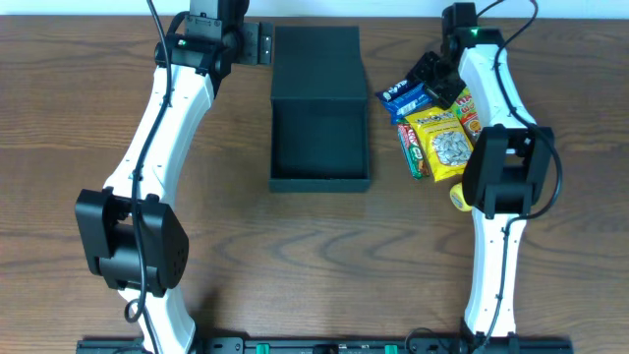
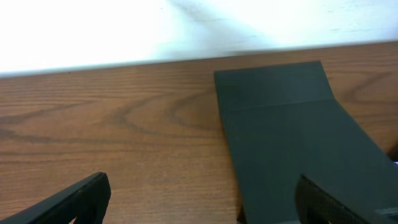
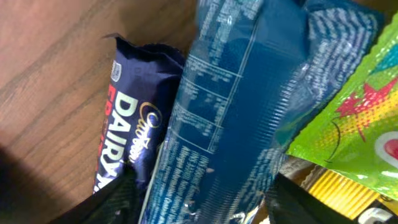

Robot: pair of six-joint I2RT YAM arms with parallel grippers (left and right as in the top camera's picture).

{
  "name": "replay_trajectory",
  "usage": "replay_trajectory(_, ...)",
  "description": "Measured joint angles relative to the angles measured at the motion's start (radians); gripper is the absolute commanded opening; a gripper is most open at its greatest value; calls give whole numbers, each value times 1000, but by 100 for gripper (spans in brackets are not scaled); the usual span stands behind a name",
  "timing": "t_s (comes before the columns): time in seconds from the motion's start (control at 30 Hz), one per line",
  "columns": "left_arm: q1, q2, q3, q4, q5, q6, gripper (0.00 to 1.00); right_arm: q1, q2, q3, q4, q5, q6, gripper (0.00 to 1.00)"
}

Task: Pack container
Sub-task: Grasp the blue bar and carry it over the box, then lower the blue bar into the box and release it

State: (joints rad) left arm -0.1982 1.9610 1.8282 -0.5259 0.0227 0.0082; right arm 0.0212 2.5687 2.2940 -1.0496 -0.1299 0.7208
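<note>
- Robotics lab bench: white left arm (image 1: 162,118) and right arm (image 1: 496,98) stand on a black base rail (image 1: 324,345).
- Bare wood-grain table (image 1: 59,118); blank white wall (image 2: 93,31) behind.

White arms (image 1: 162,128) with black joints (image 1: 133,236) and black cables (image 1: 155,25).

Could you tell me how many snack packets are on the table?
6, all right of the container: Dairy Milk bar, blue packet, green bar, yellow seed packet, green packet and yellow item partly under the right arm; more may be hidden.
</note>
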Motion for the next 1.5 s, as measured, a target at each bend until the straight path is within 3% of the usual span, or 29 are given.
replay_trajectory(0.17, 0, 0, 0, 0, 0, 0, 96, 0, 6, 0, 1, 1, 2, 54)
replay_trajectory(0.33, 0, 0, 0, 0, 0, 0, 95, 0, 6, 5, -5, 0, -10, 40)
replay_trajectory(0.53, 0, 0, 0, 0, 0, 0, 95, -2, 17, 69, -53, 8, -29, 35)
replay_trajectory(0.97, 2, 0, 0, -1, -76, 0, 95, -7, 23, 501, -307, -29, -159, 34)
replay_trajectory(1.17, 45, 0, 0, -19, -120, 0, 95, 111, 23, 553, -388, -91, -234, 36)
replay_trajectory(1.5, 249, 0, 0, -82, -89, 0, 95, 425, 23, 553, -510, -132, -426, 38)
